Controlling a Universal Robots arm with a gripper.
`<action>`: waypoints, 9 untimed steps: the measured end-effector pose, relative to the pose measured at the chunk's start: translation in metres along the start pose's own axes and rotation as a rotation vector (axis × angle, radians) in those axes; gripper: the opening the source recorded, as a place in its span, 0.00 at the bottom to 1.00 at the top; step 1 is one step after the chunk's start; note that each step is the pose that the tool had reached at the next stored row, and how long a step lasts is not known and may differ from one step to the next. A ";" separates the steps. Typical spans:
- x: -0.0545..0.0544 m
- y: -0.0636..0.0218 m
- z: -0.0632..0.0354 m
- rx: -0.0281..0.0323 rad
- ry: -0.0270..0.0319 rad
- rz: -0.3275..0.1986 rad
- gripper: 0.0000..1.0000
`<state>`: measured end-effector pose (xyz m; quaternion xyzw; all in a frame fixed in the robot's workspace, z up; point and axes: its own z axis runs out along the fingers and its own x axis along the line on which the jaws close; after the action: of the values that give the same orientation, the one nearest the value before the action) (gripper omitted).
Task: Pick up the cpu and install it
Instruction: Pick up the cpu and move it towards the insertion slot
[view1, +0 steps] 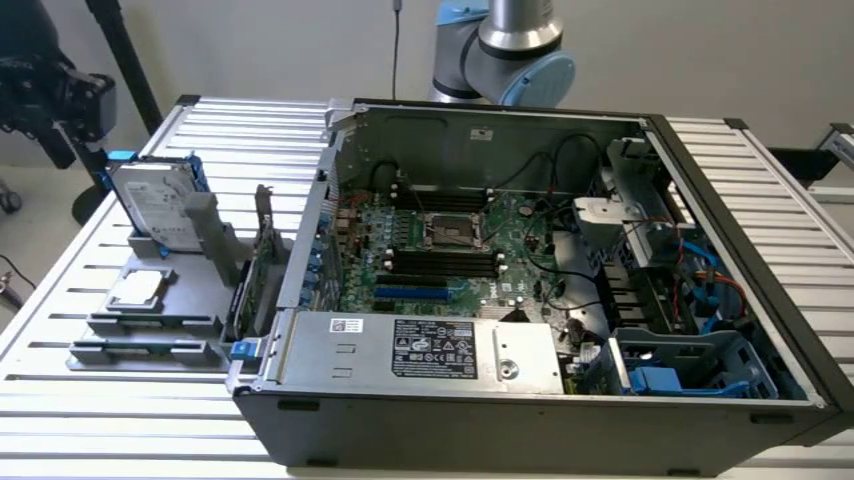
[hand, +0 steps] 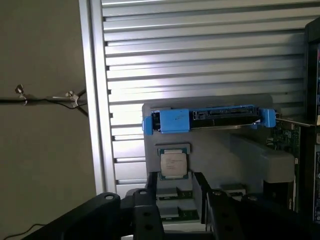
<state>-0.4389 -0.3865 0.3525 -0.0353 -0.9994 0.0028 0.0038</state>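
Two fingers (hand: 150, 210) of the claw (hand: 176, 192) stand spread apart, gripping nothing, near the grey holder block (hand: 225, 150). Just beyond them, the cpu (hand: 173, 164) lies flat on that block, untouched. Farther on, the hard drive (hand: 210, 119) with blue rails stands on edge. The slatted desk (hand: 200, 60) carries the block, beside the open computer case (view1: 534, 400).
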 end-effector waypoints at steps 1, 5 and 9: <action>0.000 -0.0001 0.0002 -0.0001 -0.0001 0.000 0.42; 0.000 -0.0027 0.0047 0.0002 0.0003 0.000 0.59; -0.001 -0.0122 0.0120 0.0000 0.0001 -0.001 0.65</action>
<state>-0.4391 -0.3988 0.3405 -0.0350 -0.9994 0.0028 0.0039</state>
